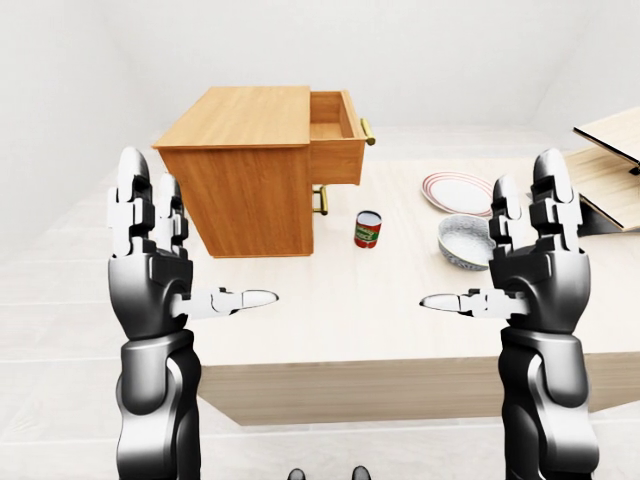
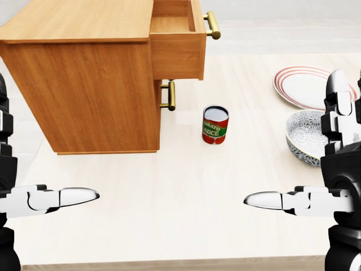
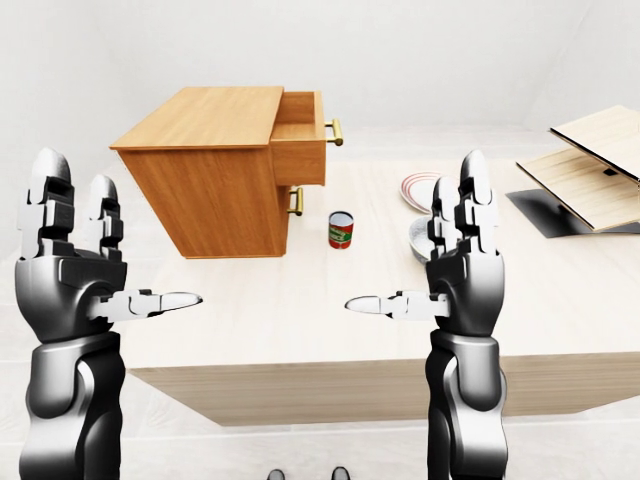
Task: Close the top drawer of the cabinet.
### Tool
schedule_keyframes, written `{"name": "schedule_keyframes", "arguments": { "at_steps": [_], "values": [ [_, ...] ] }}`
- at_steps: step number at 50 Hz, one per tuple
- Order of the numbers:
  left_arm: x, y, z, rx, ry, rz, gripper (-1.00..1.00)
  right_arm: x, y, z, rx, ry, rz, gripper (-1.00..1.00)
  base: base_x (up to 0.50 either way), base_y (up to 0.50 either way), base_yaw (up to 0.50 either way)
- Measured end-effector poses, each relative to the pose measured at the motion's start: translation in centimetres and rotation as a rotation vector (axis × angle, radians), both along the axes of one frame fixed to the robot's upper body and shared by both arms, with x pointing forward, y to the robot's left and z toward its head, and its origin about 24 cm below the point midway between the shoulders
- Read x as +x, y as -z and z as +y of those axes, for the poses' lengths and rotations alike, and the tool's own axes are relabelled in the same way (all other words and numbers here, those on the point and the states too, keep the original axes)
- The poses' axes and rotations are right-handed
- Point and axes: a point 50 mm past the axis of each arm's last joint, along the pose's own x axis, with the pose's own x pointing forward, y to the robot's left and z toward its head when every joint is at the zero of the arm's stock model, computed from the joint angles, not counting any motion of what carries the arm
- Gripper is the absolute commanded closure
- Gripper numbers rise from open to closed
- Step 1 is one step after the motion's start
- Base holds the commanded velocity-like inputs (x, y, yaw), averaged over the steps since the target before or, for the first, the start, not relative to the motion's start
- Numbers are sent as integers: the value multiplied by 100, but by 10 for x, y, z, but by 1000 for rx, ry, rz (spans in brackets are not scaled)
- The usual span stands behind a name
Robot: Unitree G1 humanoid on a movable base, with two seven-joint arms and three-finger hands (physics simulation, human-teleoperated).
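- The wooden cabinet (image 2: 84, 84) sits at the table's (image 2: 169, 214) left in the head view; its top drawer (image 2: 176, 48) sticks out, with a shiny gold handle (image 2: 212, 25).
- A round can (image 2: 215, 125) stands near it.
- The patterned bowl (image 2: 302, 138) is partly hidden.
- The left hand (image 1: 150, 265) and right hand (image 1: 540, 270) have fingers spread apart, holding nothing.

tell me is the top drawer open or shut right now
Open. The top drawer juts out past the cabinet face, its hollow inside showing, while the lower drawer's handle sits close against the face.

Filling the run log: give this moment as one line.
top drawer: open | left hand: open, raised, empty | right hand: open, raised, empty | can: upright beside cabinet
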Motion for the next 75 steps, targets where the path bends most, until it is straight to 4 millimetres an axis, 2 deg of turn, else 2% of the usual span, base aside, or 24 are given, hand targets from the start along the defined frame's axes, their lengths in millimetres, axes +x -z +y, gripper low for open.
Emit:
{"name": "schedule_keyframes", "arguments": {
  "at_steps": [5, 18, 55, 75],
  "values": [
    [0, 1, 0, 0, 0, 5, -100, 1, 3, -1, 2, 5, 13, -100, 2, 43, 0],
    [0, 3, 0, 9, 2, 13, -100, 1, 4, -2, 5, 8, 20, -100, 3, 0, 0],
    [1, 8, -3, 11, 20, 38, -100, 2, 14, -1, 5, -16, 67, -100, 38, 0, 0],
    [0, 3, -4, 15, 22, 14, -100, 6, 16, -1, -9, 6, 79, -100, 1, 0, 0]
  ]
}}
